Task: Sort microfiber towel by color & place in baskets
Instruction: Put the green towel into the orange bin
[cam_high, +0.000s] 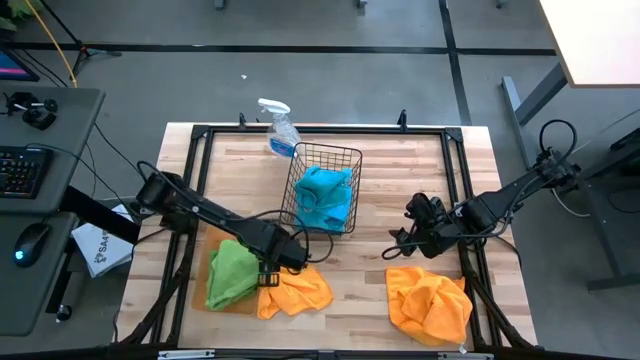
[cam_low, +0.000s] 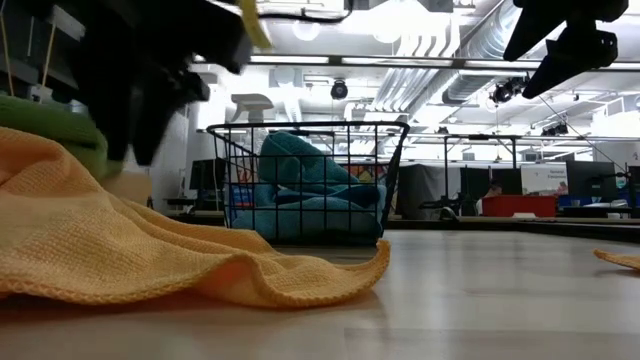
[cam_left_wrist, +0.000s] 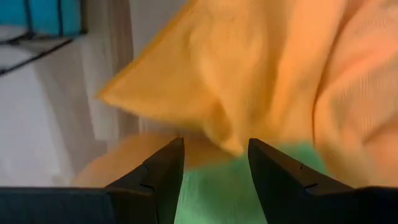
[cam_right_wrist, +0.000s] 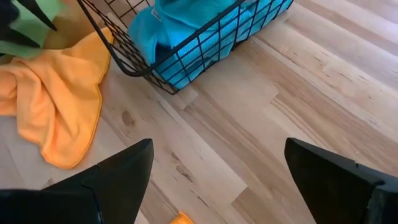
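A black wire basket (cam_high: 322, 186) stands mid-table with blue towels (cam_high: 326, 196) inside; it also shows in the low view (cam_low: 310, 180). A green towel (cam_high: 230, 272) lies on the flat light brown tray (cam_high: 214, 303) at the left. One orange towel (cam_high: 296, 290) lies crumpled beside it, its edge reaching the green one. A second orange towel (cam_high: 430, 305) lies at the near right. My left gripper (cam_high: 270, 270) (cam_left_wrist: 214, 163) is open, low over the place where the orange towel (cam_left_wrist: 261, 74) meets the green towel (cam_left_wrist: 217, 193). My right gripper (cam_high: 408, 240) (cam_right_wrist: 217, 180) is open above bare wood. My left gripper points down at the orange towel's edge (cam_left_wrist: 230, 146) next to the green towel, with one finger on either side of that edge. Whether the fingertips (cam_left_wrist: 168, 168) touch the cloth cannot be told.
A clear spray bottle (cam_high: 280, 130) stands behind the basket near the far edge. A black frame (cam_high: 300, 130) runs around the table top. Bare wood (cam_high: 370, 270) lies between the two orange towels and in front of the basket.
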